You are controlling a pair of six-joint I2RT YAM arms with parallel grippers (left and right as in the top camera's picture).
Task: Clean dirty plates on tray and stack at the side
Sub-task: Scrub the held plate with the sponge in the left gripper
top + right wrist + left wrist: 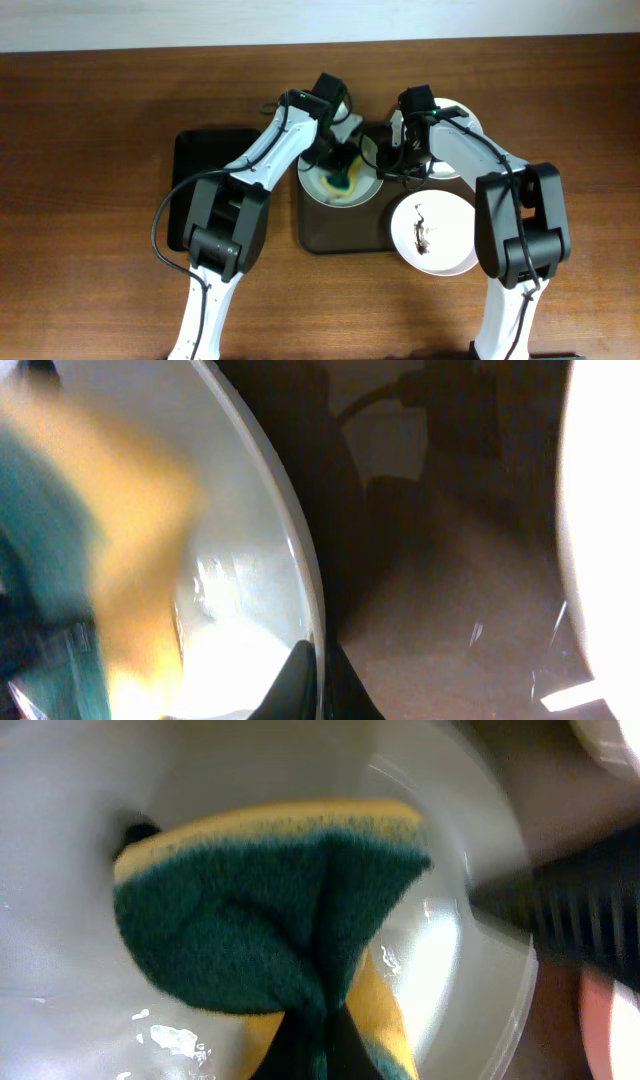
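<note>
A white plate [318, 190] sits on the left part of the dark brown tray [340, 236]. My left gripper [340, 162] is shut on a green-and-yellow sponge [342, 182] and presses it on this plate; in the left wrist view the sponge [270, 910] is folded between the fingers [312, 1055] on the wet plate [80, 970]. My right gripper [386, 165] is shut on this plate's right rim; its fingers [318, 682] pinch the rim [292, 540]. A second plate [450, 225] with dark smears lies on the tray's right edge.
A smaller black tray [205, 165] lies to the left. A third white plate [465, 118] sits at the back right, mostly under my right arm, and shows at the right edge of the right wrist view [600, 510]. The wooden table [100, 100] surrounds everything.
</note>
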